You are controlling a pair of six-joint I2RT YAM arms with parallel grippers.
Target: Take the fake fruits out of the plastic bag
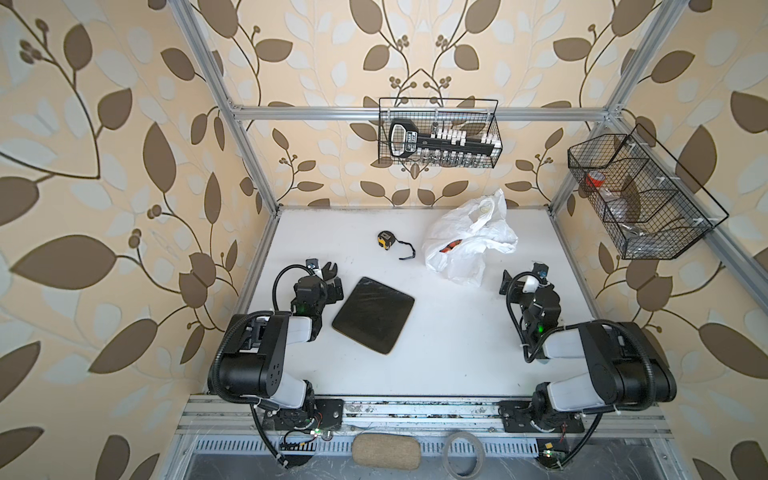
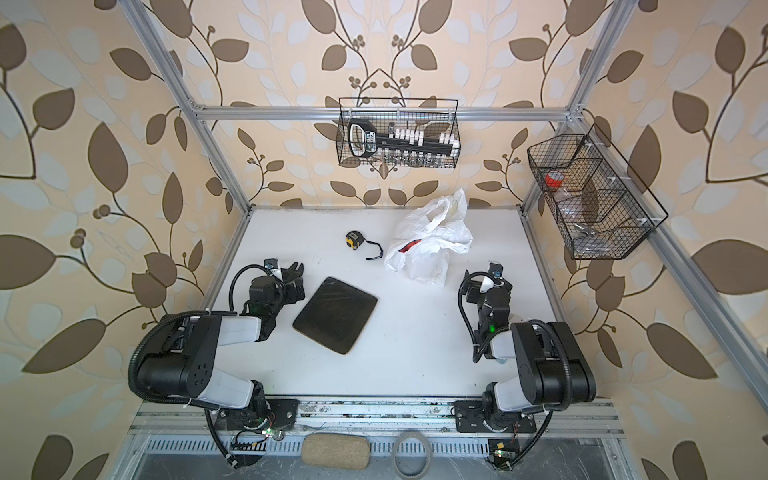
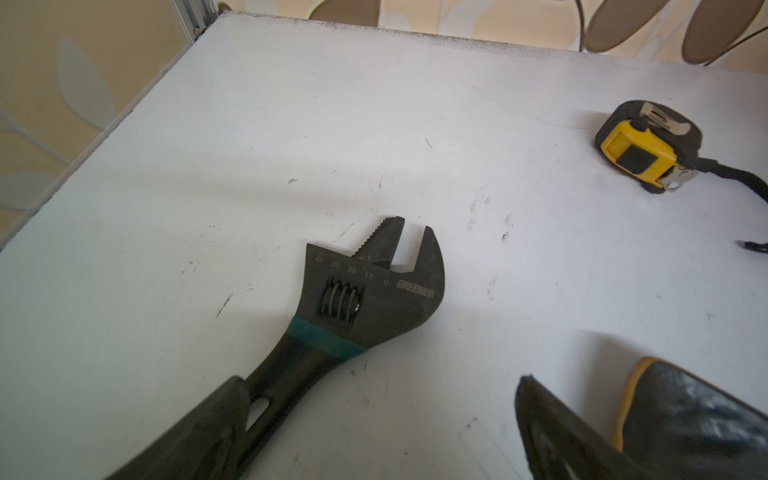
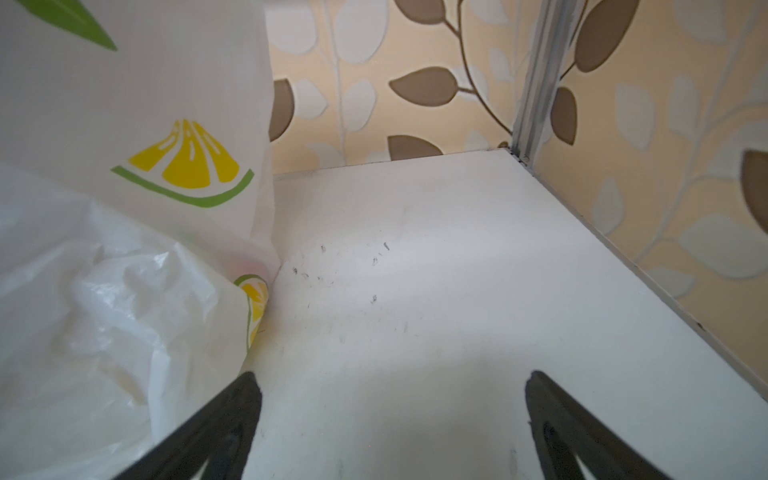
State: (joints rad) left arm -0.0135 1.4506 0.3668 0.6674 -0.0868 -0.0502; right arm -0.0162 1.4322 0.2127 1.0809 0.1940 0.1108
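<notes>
— Two arms: how do they sit?
— Both folded low. The left arm [image 1: 266, 332] holds empty jaws wide over a wrench [image 3: 365, 291]; the right arm [image 1: 602, 345] holds empty jaws wide just beside the bag [image 1: 465, 241].
— The fruits [image 2: 409, 246]?
— Red ones show inside it, at the table's [image 1: 436, 353] far right.

Robot lab test cell: aluminium-extrusion frame [image 1: 332, 112], leaf-wallpaper panels [image 1: 124, 208], white tabletop [image 1: 457, 340], wire tool baskets [image 1: 440, 164], two bench-mounted arms [image 1: 253, 353].
</notes>
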